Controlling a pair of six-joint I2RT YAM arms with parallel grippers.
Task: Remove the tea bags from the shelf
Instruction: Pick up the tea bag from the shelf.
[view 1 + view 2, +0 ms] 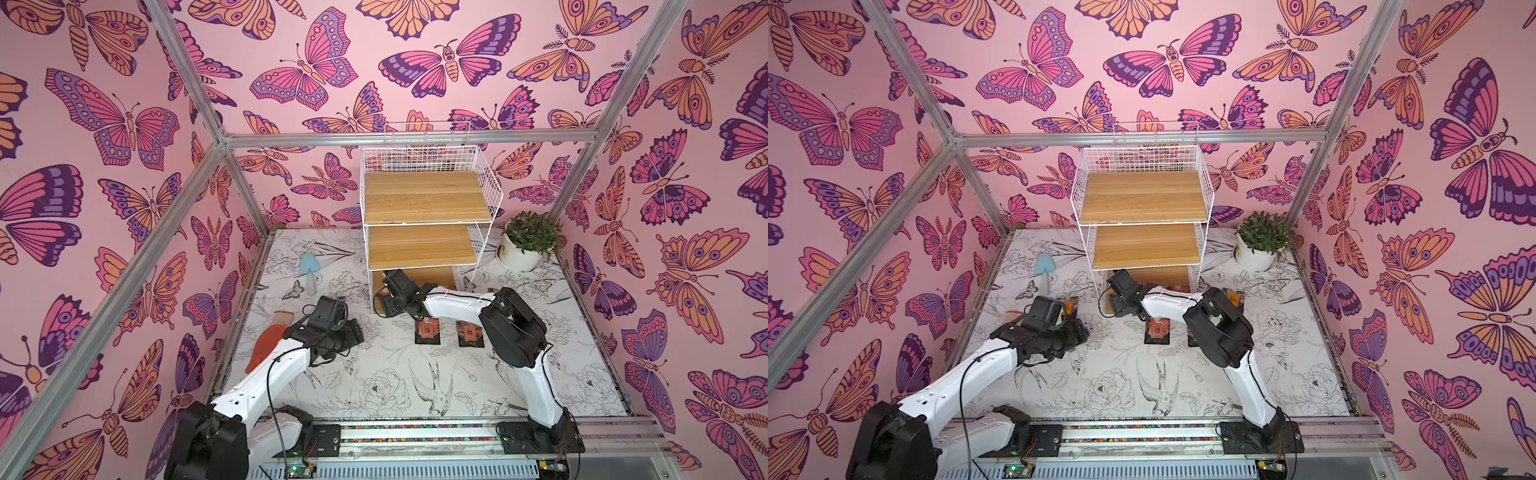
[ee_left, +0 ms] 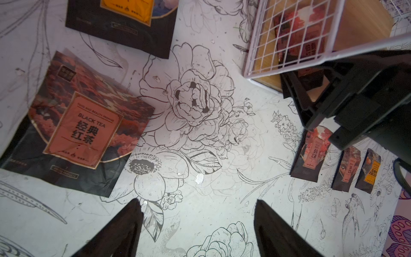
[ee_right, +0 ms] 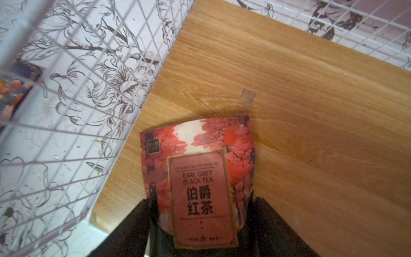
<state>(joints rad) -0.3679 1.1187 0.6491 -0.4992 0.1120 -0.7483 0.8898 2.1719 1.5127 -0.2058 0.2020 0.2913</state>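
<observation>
Six tea bags (image 2: 120, 22) (image 2: 84, 124) (image 2: 289, 33) (image 2: 311, 153) (image 2: 347, 169) (image 2: 368, 173) in view, one shelf (image 1: 428, 199), one plant pot (image 1: 517, 255).

Overhead pair, wrist close-ups, shared shelf (image 1: 428, 199)

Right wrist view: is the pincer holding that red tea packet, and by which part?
Not yet: the right pincer is closing on the Earl Grey tea bag from both side edges at its label's bottom end, over the shelf board.

Reddish-pink tea bag (image 3: 198, 178); light wooden, white-wire shelf (image 1: 428, 199).
</observation>
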